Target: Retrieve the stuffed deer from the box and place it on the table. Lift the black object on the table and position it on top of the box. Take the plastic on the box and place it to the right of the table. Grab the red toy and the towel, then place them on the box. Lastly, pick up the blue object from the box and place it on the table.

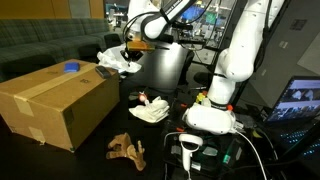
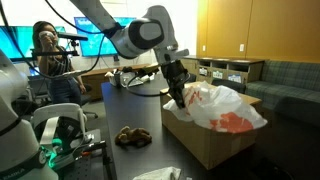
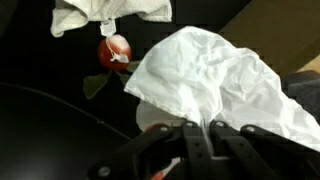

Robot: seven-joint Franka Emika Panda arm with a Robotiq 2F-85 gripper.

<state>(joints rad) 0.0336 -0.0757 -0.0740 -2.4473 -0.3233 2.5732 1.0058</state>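
My gripper (image 3: 197, 135) is shut on the white plastic bag (image 3: 215, 75), pinching a fold of it between the fingers. In both exterior views the gripper (image 2: 178, 95) holds the plastic (image 2: 222, 108) in the air beside the cardboard box (image 1: 60, 100). A blue object (image 1: 70, 68) lies on the box top. The brown stuffed deer (image 1: 127, 150) lies on the black table and also shows in an exterior view (image 2: 132, 137). The white towel (image 1: 150, 110) with the red toy (image 3: 114, 50) lies on the table. The black object lies on the box top, near the blue object.
The robot's white base (image 1: 215, 105) stands at the table edge with cables and a VR controller (image 1: 190, 150) beside it. A person (image 2: 45, 45) stands behind, near monitors. A sofa (image 1: 40, 40) and low cabinets (image 2: 235, 70) line the room.
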